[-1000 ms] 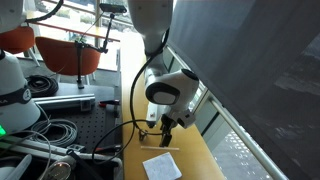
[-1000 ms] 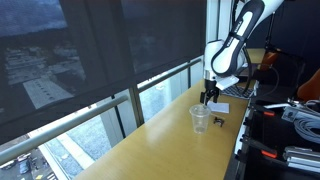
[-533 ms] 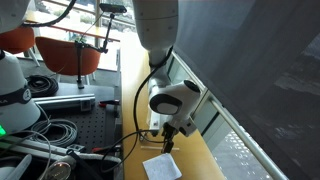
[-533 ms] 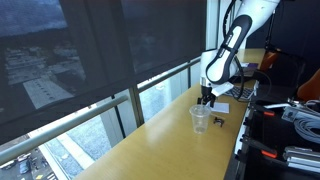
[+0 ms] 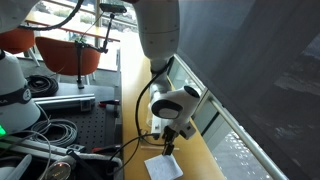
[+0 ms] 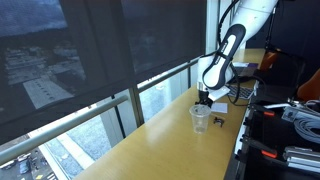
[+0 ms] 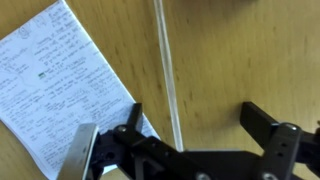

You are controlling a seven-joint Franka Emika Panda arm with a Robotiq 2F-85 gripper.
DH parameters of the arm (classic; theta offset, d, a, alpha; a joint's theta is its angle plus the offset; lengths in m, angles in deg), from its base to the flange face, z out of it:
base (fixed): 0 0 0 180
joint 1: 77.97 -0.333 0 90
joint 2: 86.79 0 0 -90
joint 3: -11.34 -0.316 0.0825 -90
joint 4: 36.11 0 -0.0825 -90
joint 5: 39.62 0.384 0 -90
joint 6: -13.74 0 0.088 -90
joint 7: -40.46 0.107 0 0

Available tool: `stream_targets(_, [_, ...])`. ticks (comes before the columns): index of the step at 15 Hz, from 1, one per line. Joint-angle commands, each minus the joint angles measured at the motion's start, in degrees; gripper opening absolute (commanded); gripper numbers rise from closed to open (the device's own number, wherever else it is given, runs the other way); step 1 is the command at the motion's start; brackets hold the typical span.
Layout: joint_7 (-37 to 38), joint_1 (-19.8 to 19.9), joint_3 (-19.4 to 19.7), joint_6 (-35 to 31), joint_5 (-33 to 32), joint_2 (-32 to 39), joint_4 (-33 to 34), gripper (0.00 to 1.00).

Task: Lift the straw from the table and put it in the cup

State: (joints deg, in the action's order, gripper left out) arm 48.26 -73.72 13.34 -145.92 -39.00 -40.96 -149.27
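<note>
In the wrist view the straw point(image 7: 167, 70), a thin pale stick, lies flat on the wooden table and runs from the top edge down under my gripper point(image 7: 196, 125). The gripper is open; the straw sits between the two dark fingers, closer to the left finger point(image 7: 131, 122) than to the right one. Nothing is held. In an exterior view the gripper point(image 6: 204, 98) hangs low over the table just behind the clear plastic cup point(image 6: 200, 119), which stands upright. In an exterior view the gripper point(image 5: 170, 143) is just above the white napkin point(image 5: 163, 167); the straw is thin but can be made out there.
A white napkin with handwriting point(image 7: 60, 90) lies just left of the straw. A small dark lump point(image 6: 219, 121) sits on the table beside the cup. The narrow wooden table point(image 6: 165, 145) runs along a window railing point(image 6: 140, 95); cables and equipment point(image 5: 50, 130) crowd the other side.
The arm has come down and shifted along the table towards the napkin and cup. The gripper has stayed open. The cup has not moved.
</note>
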Motion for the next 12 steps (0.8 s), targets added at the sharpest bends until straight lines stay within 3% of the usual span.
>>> stream_targets(1, [-0.58, -0.78, -0.09, -0.78, 1.45, 1.88, 1.95, 1.00])
stream_targets(12, [3.38, -5.50, 2.76, -1.70, 0.62, -2.19, -3.43, 1.00])
